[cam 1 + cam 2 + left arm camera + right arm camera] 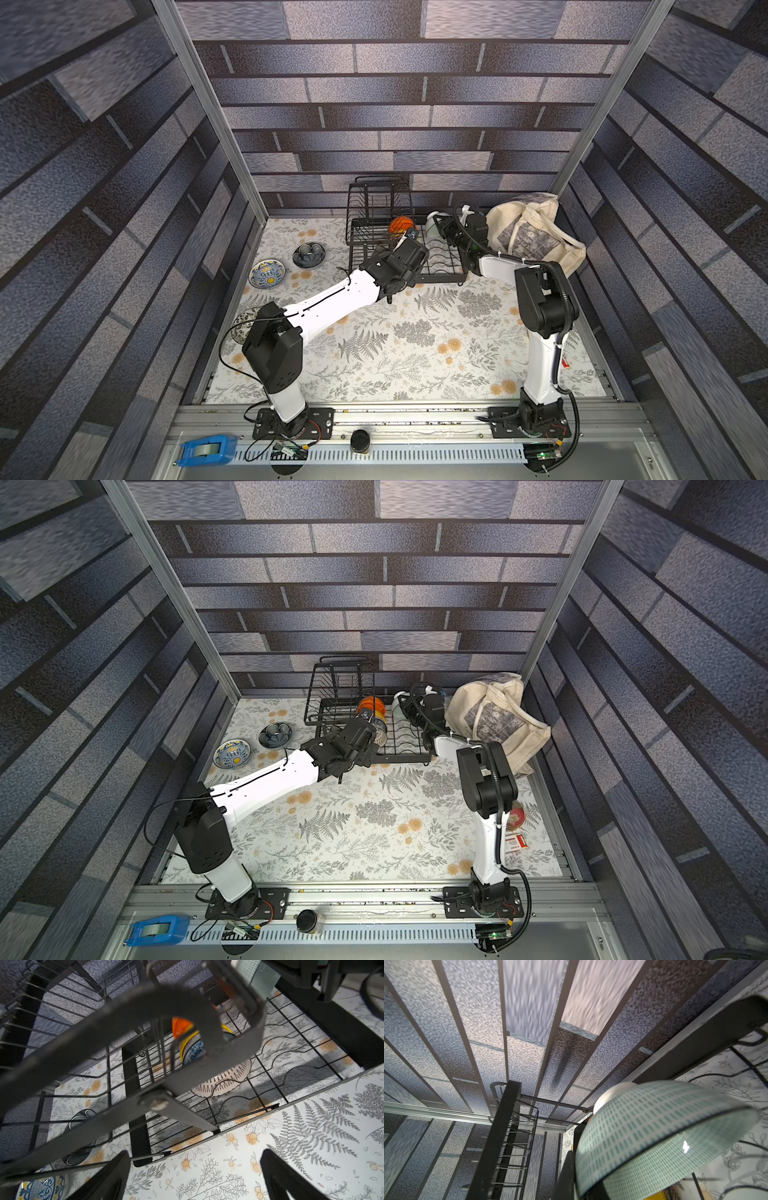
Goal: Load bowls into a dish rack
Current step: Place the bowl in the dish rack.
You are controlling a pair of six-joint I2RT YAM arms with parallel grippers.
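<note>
The black wire dish rack [444,277] stands at the back of the table. In its dividers sit an orange bowl [179,1025], a yellow one [188,1040], a blue floral one [195,1052] and a white lattice bowl [224,1082]. My left gripper [195,1159] hovers open over the rack's front left corner, nothing between its fingers [110,1178]. My right gripper [581,1186] is shut on the rim of a white bowl with teal dashes [654,1136], held tilted above the rack's far right part [434,224]. On the table left of the rack lie a dark blue-grey bowl [308,254] and a blue-yellow bowl [267,273].
A dark patterned bowl [245,322] lies partly hidden behind my left arm's elbow. A cream tote bag [536,237] slumps at the back right, close to the right arm. A small red dish [516,814] and a card [515,841] lie by the right edge.
</note>
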